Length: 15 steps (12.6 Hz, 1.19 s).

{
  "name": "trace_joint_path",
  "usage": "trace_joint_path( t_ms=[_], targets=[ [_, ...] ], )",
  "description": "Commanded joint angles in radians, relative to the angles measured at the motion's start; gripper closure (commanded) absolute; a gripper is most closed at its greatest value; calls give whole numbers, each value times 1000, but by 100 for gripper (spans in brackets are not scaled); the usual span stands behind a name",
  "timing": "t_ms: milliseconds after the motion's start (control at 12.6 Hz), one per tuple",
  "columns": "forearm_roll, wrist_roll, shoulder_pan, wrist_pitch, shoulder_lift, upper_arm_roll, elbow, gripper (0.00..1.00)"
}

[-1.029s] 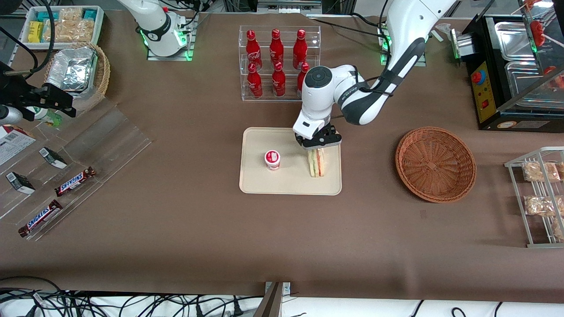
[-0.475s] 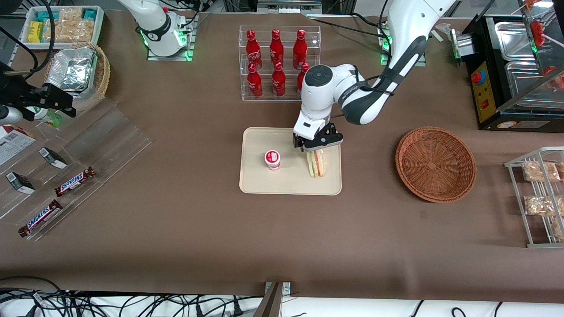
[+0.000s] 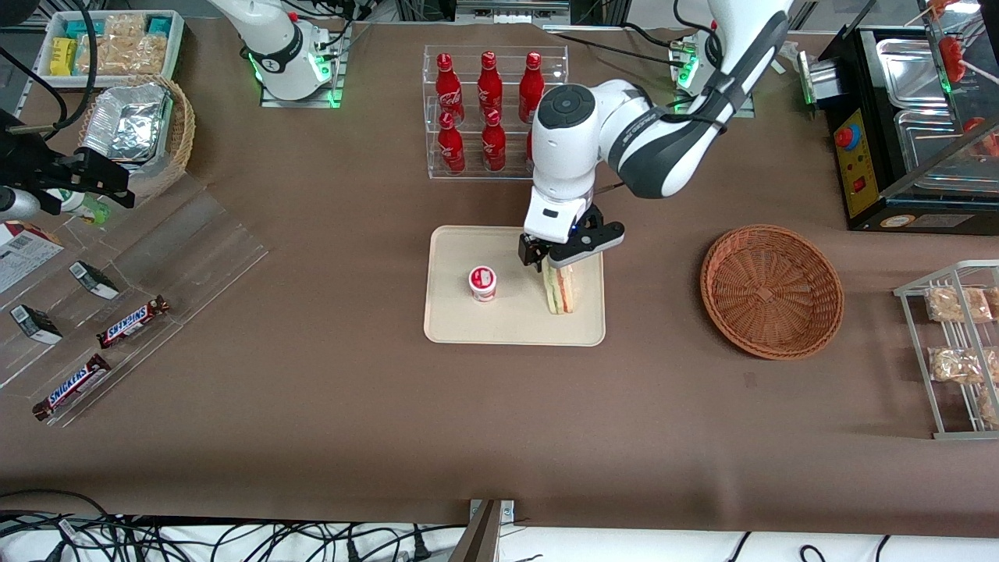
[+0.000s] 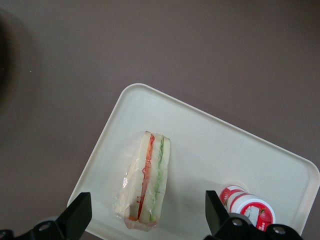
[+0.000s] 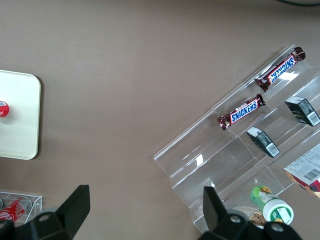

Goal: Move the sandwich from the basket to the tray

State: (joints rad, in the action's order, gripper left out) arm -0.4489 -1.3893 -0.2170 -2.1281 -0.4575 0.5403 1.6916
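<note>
The wrapped sandwich (image 3: 559, 289) (image 4: 145, 182) lies on the beige tray (image 3: 449, 324) (image 4: 200, 145), at the tray's end nearer the working arm. My gripper (image 3: 563, 260) (image 4: 148, 220) hangs open well above the sandwich. Its black fingers (image 4: 76, 216) stand wide apart well above the sandwich without touching it. The reddish-brown wicker basket (image 3: 771, 289) sits empty on the table, toward the working arm's end.
A small red-and-white cup (image 3: 482, 282) (image 4: 247, 206) stands on the tray beside the sandwich. A clear rack of red bottles (image 3: 488, 109) stands farther from the front camera than the tray. A wire rack of snack packets (image 3: 956, 347) lies past the basket.
My gripper has risen off the sandwich, and the arm has lifted with it. The sandwich stays where it was on the tray.
</note>
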Motion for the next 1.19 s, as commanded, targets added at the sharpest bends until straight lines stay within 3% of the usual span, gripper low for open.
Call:
trace_joint_path(
  t_ms=[0,317,554,712,1108],
  targets=[
    [125,183,59,194,-4,17,-166,0],
    [211,354,157,387,-4,17,-341,0],
    [225,441,188,450,5,15,-371,0],
    [294,562,241,455,37,3,-371,0],
    [470,1006,163,535,138,-345,-368,0]
  ],
)
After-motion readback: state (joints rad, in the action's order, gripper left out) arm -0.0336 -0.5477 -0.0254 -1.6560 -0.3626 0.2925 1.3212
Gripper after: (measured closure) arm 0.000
